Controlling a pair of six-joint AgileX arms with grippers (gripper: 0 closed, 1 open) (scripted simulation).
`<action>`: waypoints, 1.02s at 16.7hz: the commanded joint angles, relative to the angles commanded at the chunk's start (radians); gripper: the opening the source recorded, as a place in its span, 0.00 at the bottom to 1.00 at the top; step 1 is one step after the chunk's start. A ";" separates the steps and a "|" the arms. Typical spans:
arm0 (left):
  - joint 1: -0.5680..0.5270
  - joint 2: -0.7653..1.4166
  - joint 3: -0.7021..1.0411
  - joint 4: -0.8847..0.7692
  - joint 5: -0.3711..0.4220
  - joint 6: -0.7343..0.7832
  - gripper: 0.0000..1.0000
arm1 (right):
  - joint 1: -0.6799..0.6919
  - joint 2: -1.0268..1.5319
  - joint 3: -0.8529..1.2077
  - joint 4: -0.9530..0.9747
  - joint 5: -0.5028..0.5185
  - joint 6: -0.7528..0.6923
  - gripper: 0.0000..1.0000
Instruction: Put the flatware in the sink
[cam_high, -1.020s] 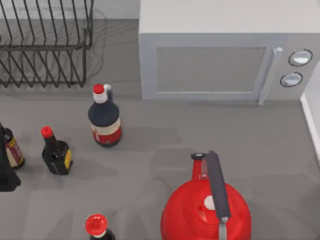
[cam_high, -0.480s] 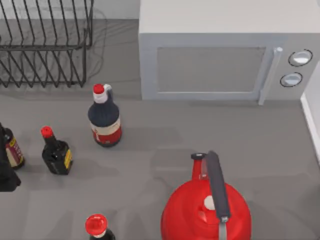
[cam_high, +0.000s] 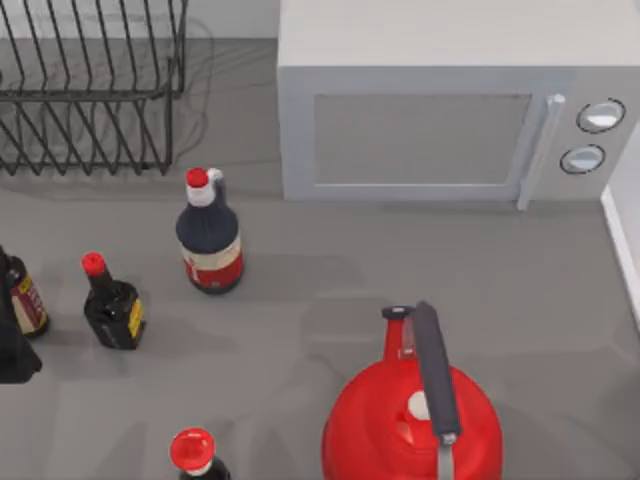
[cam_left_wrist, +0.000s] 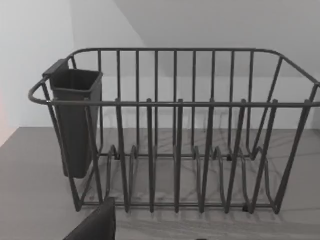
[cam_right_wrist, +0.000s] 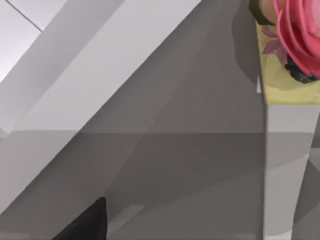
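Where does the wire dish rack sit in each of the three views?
Top view: the dish rack sits at the top left corner, left of the microwave.
Left wrist view: the rack spans the picture, a dark cutlery holder hung on one end.
Right wrist view: not in it.
Shared landmark: the grey counter under the rack.

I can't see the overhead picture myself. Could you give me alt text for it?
A grey counter seen from above holds a red kettle with a dark handle at the near edge and a grey microwave at the back. A wire dish rack stands at the back left, and four dark sauce bottles stand on the left, the largest in front of the microwave's left corner.
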 joint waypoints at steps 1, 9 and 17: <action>0.000 0.000 0.000 0.000 0.000 0.000 1.00 | 0.000 0.000 0.000 0.000 0.000 0.000 0.10; 0.000 0.000 0.000 0.000 0.000 0.000 1.00 | 0.000 0.000 0.000 0.000 0.000 0.000 0.00; 0.000 0.000 0.000 0.000 0.000 0.000 1.00 | 0.006 -0.126 0.156 -0.262 0.019 -0.006 0.00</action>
